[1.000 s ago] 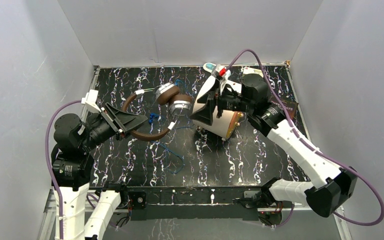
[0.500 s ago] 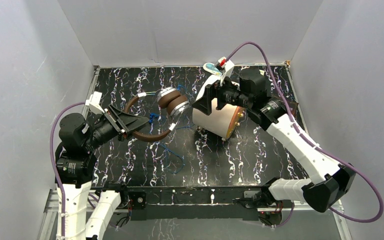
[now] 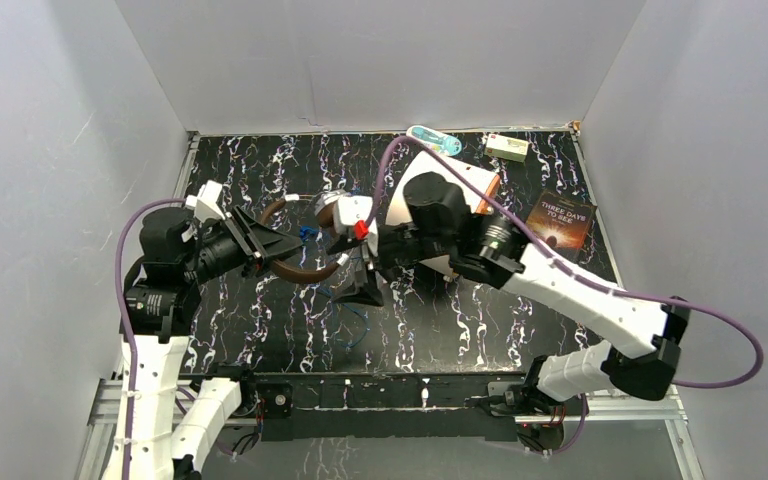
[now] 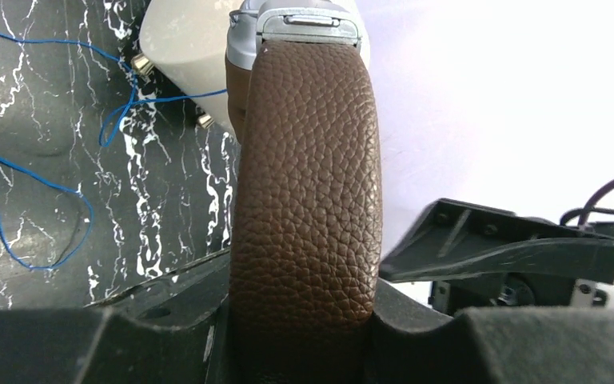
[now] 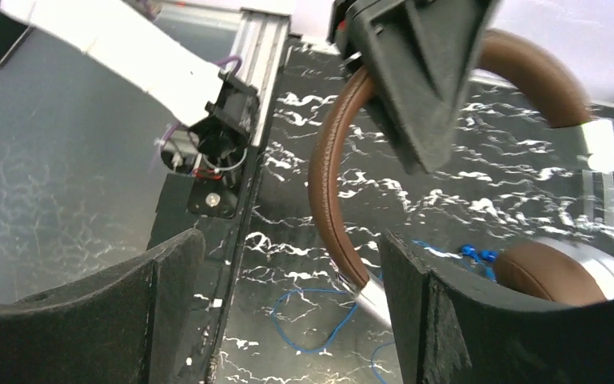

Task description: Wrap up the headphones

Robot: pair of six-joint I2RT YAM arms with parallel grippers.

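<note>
The headphones (image 3: pixel 300 270) hang from my left gripper (image 3: pixel 282 245), which is shut on the padded brown headband (image 4: pixel 304 200). The ear cups (image 3: pixel 332 212) with silver backs sit together at the far end. The thin blue cable (image 3: pixel 350 315) trails loose on the black marbled table. My right gripper (image 3: pixel 362 285) is open and empty, high over the table just right of the headband. In the right wrist view the headband (image 5: pixel 328 184), a silver slider and a loop of cable (image 5: pixel 320 320) lie between its spread fingers (image 5: pixel 88 320). One brown ear cushion (image 5: pixel 544 272) shows at right.
A large cream cylinder (image 3: pixel 465 185) lies behind my right arm; it also shows in the left wrist view (image 4: pixel 184 48). A dark book (image 3: pixel 560 220) lies at right, a small box (image 3: pixel 507 147) and a blue-white oblong item (image 3: pixel 433 139) at the back edge. White walls enclose the table.
My right arm has swung from the cylinder at the back left to beside the headband, over the cable. My left gripper keeps its hold; the headphones shifted slightly.
</note>
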